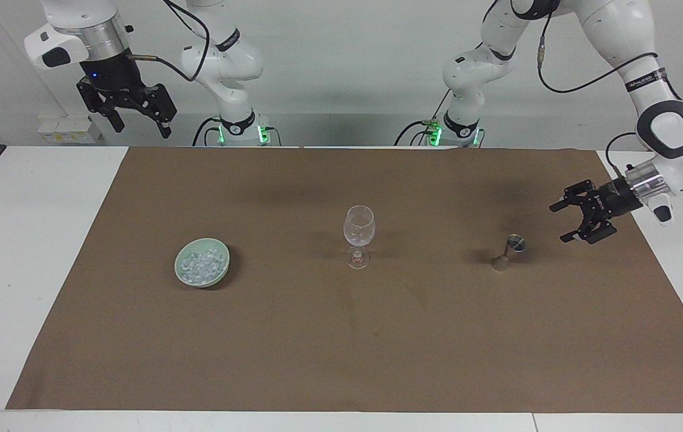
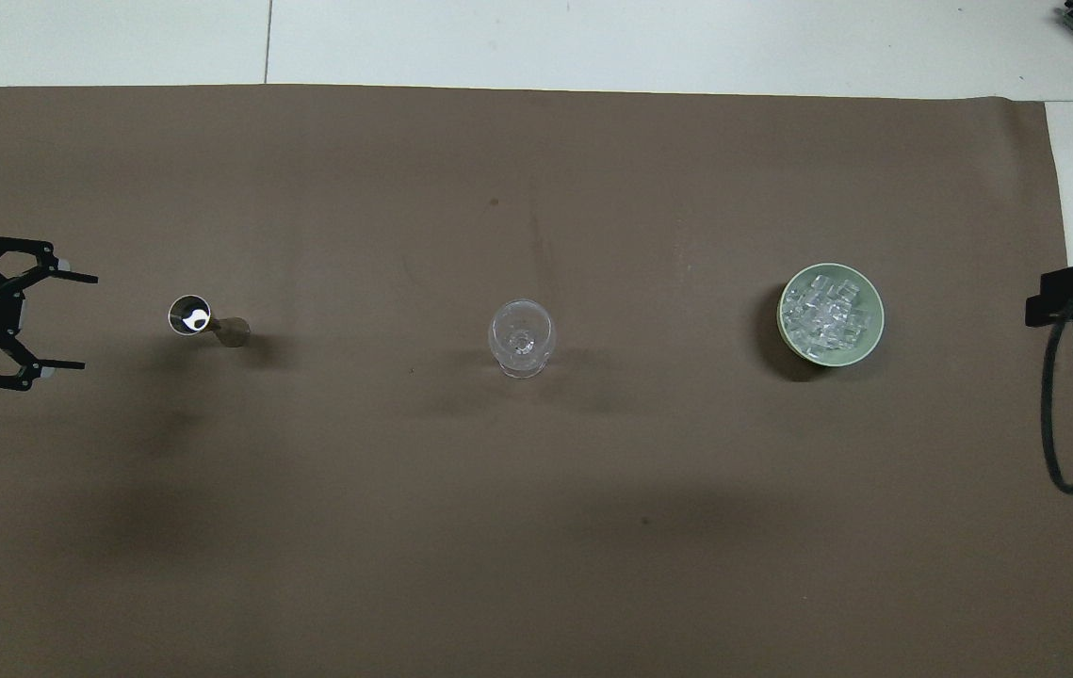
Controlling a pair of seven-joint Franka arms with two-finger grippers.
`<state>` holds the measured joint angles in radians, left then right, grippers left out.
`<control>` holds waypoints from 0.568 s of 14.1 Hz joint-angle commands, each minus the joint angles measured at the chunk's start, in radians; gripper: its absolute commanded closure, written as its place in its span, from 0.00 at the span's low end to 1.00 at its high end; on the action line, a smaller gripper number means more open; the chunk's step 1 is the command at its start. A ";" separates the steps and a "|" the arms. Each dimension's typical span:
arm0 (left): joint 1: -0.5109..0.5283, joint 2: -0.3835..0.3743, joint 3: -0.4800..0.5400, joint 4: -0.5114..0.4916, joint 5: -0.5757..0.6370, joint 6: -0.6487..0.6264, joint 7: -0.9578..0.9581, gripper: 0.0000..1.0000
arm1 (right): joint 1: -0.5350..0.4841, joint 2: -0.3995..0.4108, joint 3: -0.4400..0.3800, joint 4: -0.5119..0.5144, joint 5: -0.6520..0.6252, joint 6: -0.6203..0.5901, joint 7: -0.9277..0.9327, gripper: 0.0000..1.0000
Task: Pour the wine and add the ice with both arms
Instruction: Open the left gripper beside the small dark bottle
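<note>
1. Right gripper (image 1: 140, 119), fingers spread and empty, waits high up by the robots, past the cloth's (image 1: 341, 336) edge at the right arm's end
2. Left gripper (image 1: 563, 221), fingers spread, empty, hangs low over the cloth just beside the jigger (image 1: 512, 251), not touching it
3. Jigger, glass (image 1: 358, 235) and bowl (image 1: 222, 273) stand in a row, well apart
4. Ice (image 1: 200, 264) lies in the bowl

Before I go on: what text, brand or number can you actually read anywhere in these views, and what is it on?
"ROBOTIQ": white letters on the black body of the left gripper, read in the overhead view.
Black band with white print on the left arm's forearm: too small to read.
Black band on the right arm: too small to read.
Nothing else carries text.
</note>
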<state>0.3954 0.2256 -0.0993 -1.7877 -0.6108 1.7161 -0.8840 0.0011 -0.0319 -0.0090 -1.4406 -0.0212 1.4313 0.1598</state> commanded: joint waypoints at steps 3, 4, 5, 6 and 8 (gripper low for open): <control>-0.001 0.012 0.000 0.027 0.011 0.000 0.119 0.00 | -0.010 -0.025 0.004 -0.027 0.012 0.000 -0.014 0.00; -0.009 0.012 0.000 0.028 0.026 -0.003 0.191 0.00 | -0.009 -0.025 0.004 -0.027 0.012 0.000 -0.014 0.00; -0.010 0.014 0.000 0.033 0.025 -0.009 0.175 0.00 | -0.009 -0.025 0.004 -0.027 0.012 0.000 -0.014 0.00; -0.012 0.015 -0.002 0.036 0.025 -0.009 0.149 0.00 | -0.009 -0.026 0.004 -0.027 0.012 0.000 -0.014 0.00; -0.024 0.015 -0.002 0.027 0.023 0.016 0.052 0.00 | -0.009 -0.025 0.004 -0.027 0.012 0.000 -0.014 0.00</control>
<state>0.3923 0.2259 -0.1047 -1.7764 -0.6043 1.7163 -0.7547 0.0011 -0.0320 -0.0090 -1.4407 -0.0212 1.4313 0.1598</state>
